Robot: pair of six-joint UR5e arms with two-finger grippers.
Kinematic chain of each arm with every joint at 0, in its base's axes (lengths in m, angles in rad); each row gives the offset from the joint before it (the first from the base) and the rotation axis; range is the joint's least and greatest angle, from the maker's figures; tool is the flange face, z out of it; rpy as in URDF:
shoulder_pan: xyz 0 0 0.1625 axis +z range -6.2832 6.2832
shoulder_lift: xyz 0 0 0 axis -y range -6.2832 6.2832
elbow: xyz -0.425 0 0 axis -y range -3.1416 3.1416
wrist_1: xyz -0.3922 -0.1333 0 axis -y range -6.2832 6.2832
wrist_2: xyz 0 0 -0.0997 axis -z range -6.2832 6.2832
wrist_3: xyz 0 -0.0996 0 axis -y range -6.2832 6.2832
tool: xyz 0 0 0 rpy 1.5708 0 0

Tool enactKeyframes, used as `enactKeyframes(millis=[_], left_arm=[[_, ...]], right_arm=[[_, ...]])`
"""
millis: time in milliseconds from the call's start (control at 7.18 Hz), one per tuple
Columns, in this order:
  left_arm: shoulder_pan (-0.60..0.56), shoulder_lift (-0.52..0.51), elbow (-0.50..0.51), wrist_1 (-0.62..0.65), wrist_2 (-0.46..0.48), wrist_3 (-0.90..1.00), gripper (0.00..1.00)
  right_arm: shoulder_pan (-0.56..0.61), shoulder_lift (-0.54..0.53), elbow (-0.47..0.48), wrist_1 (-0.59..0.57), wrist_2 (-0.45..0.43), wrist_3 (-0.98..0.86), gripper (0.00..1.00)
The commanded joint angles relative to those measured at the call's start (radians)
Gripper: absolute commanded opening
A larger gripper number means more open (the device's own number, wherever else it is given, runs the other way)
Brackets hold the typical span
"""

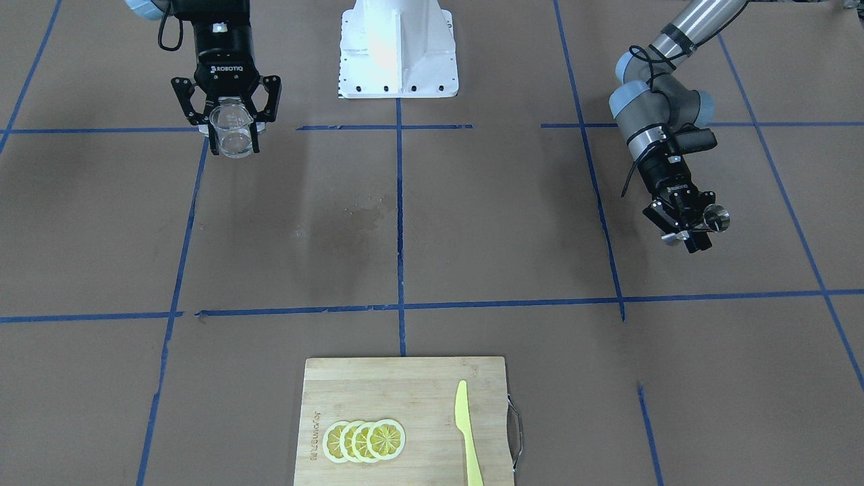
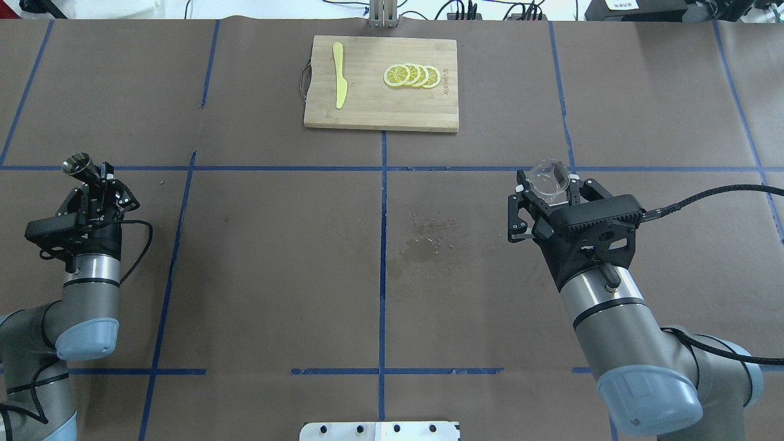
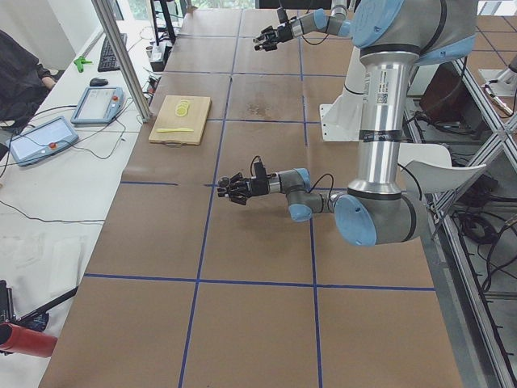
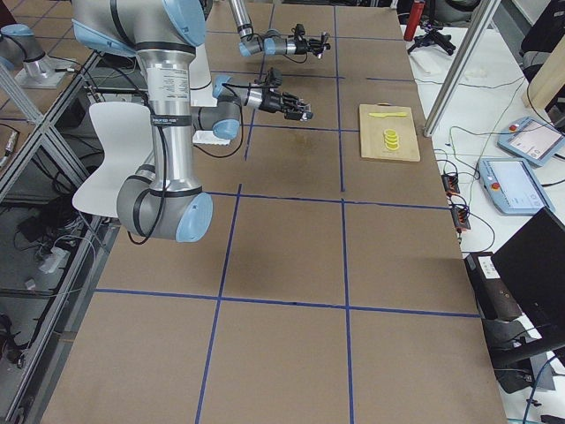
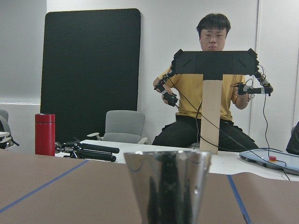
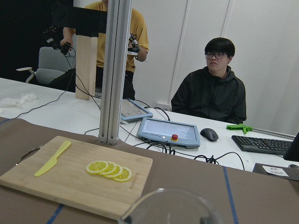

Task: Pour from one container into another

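My left gripper (image 2: 97, 179) is shut on a small steel cup (image 2: 78, 164) at the table's left side, a little above the surface. The steel cup (image 5: 168, 186) stands upright and fills the lower middle of the left wrist view. From the front, that gripper (image 1: 698, 226) and cup (image 1: 715, 217) show at the right. My right gripper (image 2: 549, 185) is shut on a clear glass beaker (image 2: 547, 176), held over the right half of the table. The front view shows the beaker (image 1: 233, 125) between the fingers (image 1: 210, 138). Its rim (image 6: 173, 207) edges the right wrist view. I cannot make out any contents.
A wooden cutting board (image 2: 367, 110) lies at the far middle edge with lemon slices (image 2: 411, 75) and a yellow knife (image 2: 339, 82) on it. A damp stain (image 2: 419, 245) marks the table's centre. The robot base (image 1: 398, 50) stands between the arms. People sit beyond the far edge.
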State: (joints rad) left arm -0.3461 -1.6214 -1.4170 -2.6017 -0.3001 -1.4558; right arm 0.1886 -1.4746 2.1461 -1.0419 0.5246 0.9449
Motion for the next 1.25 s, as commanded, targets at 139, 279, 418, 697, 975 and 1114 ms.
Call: enactKeyframes(millis=[139, 279, 418, 697, 975, 1114], left_arm=[[0.044, 0.0, 0.0, 0.009, 0.001, -0.001, 0.0], [0.048, 0.0, 0.0, 0.009, 0.001, -0.001, 0.0], [0.05, 0.0, -0.002, 0.008, 0.001, -0.001, 0.0], [0.05, 0.0, -0.002, 0.014, 0.002, -0.001, 0.08], [0.053, 0.0, -0.002, 0.018, 0.002, 0.0, 0.17], [0.053, 0.0, -0.002, 0.02, 0.001, 0.0, 0.2]], right_arm=[[0.002, -0.007, -0.002, 0.0, 0.0, 0.0, 0.0], [0.0, -0.009, -0.002, 0.0, 0.0, 0.0, 0.0], [0.002, -0.01, -0.002, 0.0, 0.0, 0.0, 0.0], [0.002, -0.016, -0.002, 0.0, 0.0, 0.0, 0.0], [0.002, -0.018, -0.002, 0.0, 0.0, 0.0, 0.0], [0.002, -0.018, -0.002, 0.0, 0.002, 0.0, 0.0]])
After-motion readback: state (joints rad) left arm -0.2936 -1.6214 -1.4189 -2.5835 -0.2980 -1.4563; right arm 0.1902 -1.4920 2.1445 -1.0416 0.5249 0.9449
